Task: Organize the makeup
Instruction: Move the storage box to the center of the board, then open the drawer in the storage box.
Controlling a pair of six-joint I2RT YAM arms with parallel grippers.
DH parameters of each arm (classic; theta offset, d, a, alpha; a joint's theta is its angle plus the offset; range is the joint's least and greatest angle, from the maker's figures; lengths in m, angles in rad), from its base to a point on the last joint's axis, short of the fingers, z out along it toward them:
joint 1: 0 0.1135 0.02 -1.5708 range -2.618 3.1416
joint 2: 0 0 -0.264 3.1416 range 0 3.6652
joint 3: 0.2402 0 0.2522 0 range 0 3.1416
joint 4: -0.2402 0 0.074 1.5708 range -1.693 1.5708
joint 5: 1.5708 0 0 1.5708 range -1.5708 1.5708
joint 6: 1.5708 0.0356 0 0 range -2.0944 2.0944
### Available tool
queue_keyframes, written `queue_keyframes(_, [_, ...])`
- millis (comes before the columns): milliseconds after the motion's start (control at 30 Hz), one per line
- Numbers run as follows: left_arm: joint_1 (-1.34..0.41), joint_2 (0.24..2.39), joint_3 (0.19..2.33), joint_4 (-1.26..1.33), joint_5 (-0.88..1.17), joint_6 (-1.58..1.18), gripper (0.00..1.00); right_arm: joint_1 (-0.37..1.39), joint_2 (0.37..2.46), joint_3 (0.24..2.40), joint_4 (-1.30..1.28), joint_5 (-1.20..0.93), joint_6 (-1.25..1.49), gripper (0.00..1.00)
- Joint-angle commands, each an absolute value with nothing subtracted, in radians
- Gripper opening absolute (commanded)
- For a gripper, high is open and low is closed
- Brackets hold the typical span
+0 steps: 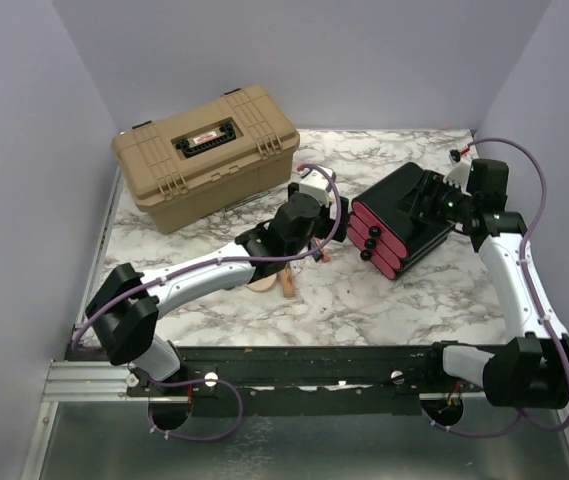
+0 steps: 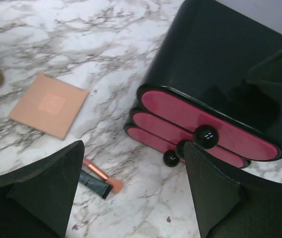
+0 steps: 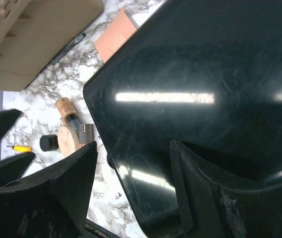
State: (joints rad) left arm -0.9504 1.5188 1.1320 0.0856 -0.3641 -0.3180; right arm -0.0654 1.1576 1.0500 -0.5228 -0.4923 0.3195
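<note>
Closest to the overhead camera is the mounting rail (image 1: 304,362) carrying my arms. Beyond it my left hand (image 1: 332,212) hovers before the black drawer box (image 1: 409,205), and my right hand (image 1: 446,195) is over its top. A round peach compact (image 1: 262,283) and a copper lipstick tube (image 1: 289,287) lie on the counter (image 1: 384,300) beneath my left forearm, near a tan case (image 1: 204,155).

From my left wrist, my fingers (image 2: 36,193) are spread wide and hold nothing, with the pink drawers (image 2: 200,119) ahead. The square copper-pink compact (image 2: 49,104) lies flat, well apart from the box. A slim black tube (image 2: 97,177) and a copper-pink brush lie just beside one finger.

From my right wrist, my fingers stand partly apart astride the box's edge; I cannot tell whether they pinch it. The tiny black jar (image 3: 49,143) sits beside the peach compact, with a yellow pen (image 3: 21,148) nearby.
</note>
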Motion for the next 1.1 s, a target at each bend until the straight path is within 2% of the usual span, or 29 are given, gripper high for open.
queue_keyframes(0, [-0.953, 1.594, 1.125, 0.286, -0.138, -0.398, 0.82, -0.065, 1.186, 1.105, -0.506, -0.459, 0.31, 0.65])
queue_keyframes(67, [-0.96, 1.612, 1.111, 0.341, -0.022, -0.411, 0.82, -0.066, 1.166, 1.074, -0.439, -0.489, 0.328, 0.64])
queue_keyframes(367, [-0.981, 1.65, 1.046, 0.465, 0.06, -0.457, 0.77, -0.065, 1.248, 1.036, -0.468, -0.509, 0.383, 0.63])
queue_keyframes(500, [-0.996, 1.675, 1.041, 0.508, 0.048, -0.474, 0.77, -0.066, 1.25, 0.99, -0.488, -0.446, 0.354, 0.63])
queue_keyframes(633, [-0.996, 1.726, 1.11, 0.462, 0.094, -0.438, 0.76, -0.066, 1.264, 0.997, -0.519, -0.422, 0.326, 0.64])
queue_keyframes(767, [-0.996, 1.744, 1.122, 0.428, 0.04, -0.426, 0.69, -0.066, 1.236, 1.02, -0.55, -0.397, 0.368, 0.64])
queue_keyframes(833, [-0.996, 1.752, 1.137, 0.397, 0.012, -0.385, 0.68, -0.066, 1.179, 0.997, -0.49, -0.389, 0.43, 0.64])
queue_keyframes(967, [-0.996, 1.793, 1.198, 0.332, 0.015, -0.349, 0.7, -0.065, 1.095, 0.901, -0.281, -0.527, 0.524, 0.61])
queue_keyframes(1067, [-0.996, 1.82, 1.228, 0.322, 0.008, -0.387, 0.7, -0.065, 1.126, 0.92, -0.286, -0.562, 0.534, 0.59])
